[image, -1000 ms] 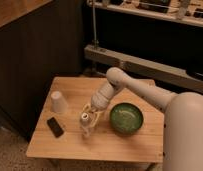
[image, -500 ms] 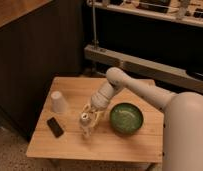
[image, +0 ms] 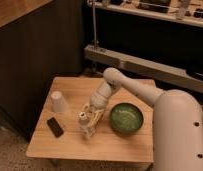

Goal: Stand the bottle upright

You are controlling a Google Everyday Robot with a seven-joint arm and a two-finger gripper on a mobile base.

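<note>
The small pale cream bottle (image: 85,125) with a round whitish cap is near the middle of the wooden table (image: 65,145), left of the green bowl. It looks about upright, cap on top. My gripper (image: 91,124) reaches down from the right at the end of the white arm and is right at the bottle, partly covering its right side. The bottle's lower part is hard to separate from the gripper.
A white paper cup (image: 58,101) stands upside down at the table's left. A black phone-like object (image: 55,126) lies in front of it. A green bowl (image: 126,118) sits right of the gripper. Dark cabinets stand behind and to the left.
</note>
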